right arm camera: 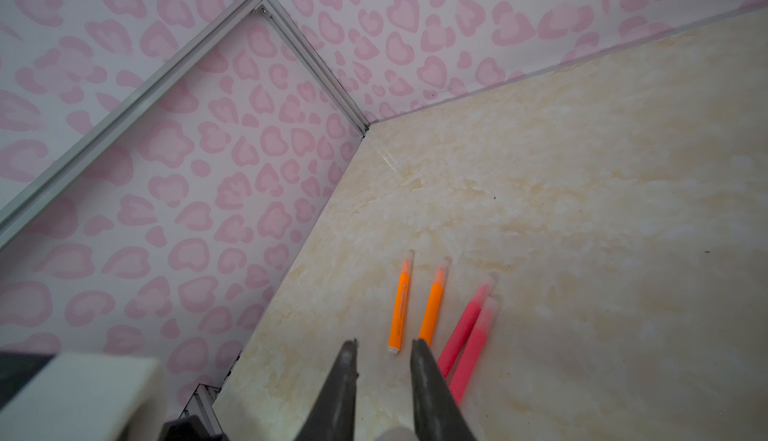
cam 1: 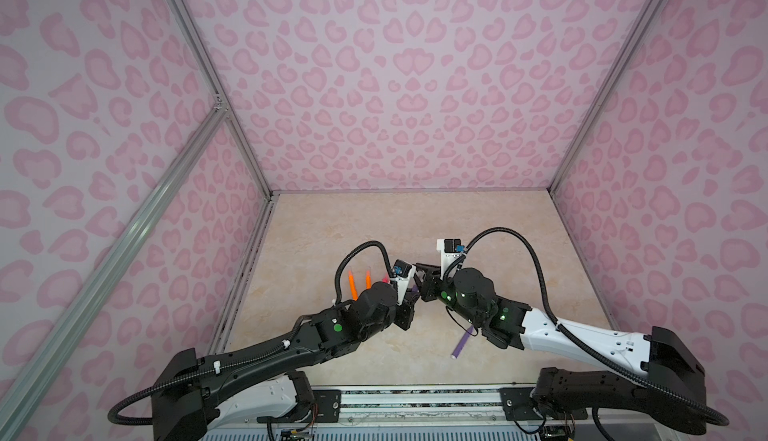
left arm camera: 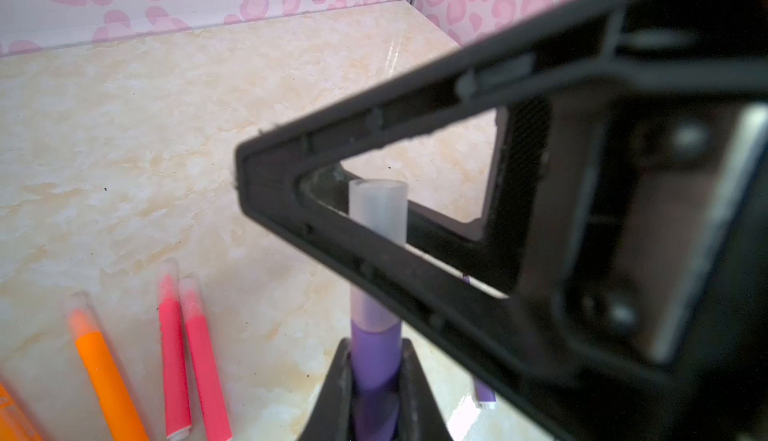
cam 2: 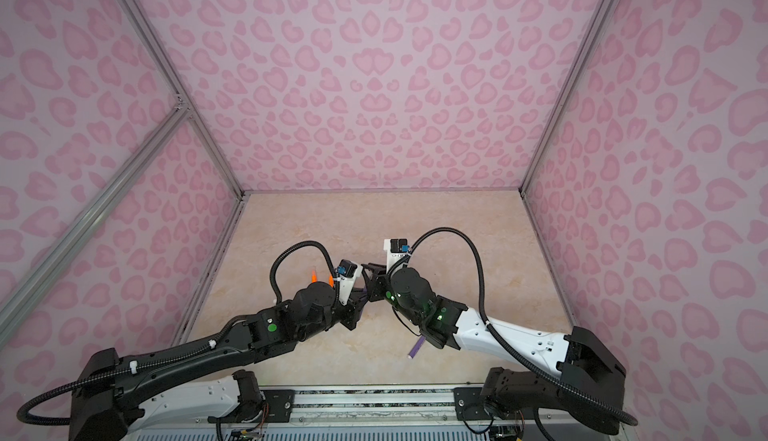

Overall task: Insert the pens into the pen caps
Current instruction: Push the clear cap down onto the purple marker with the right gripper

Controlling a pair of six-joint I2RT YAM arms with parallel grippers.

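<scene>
Left gripper (left arm camera: 376, 376) clamped on a slim purple marker pen (left arm camera: 376, 345), held clear of the beige marbled tabletop (left arm camera: 166, 127); a short translucent plastic cap (left arm camera: 377, 206) sits on the pen's projecting end. Right gripper (right arm camera: 384, 345) meets it head-on, jaws standing either side of that cap; whether they press on it cannot be told. Two orange marker pens (right arm camera: 401, 306) and two pink-red marker pens (right arm camera: 463, 326) lie capped, side by side, left of the held pen. A second purple pen (cam 1: 461, 345) lies beside the right arm
</scene>
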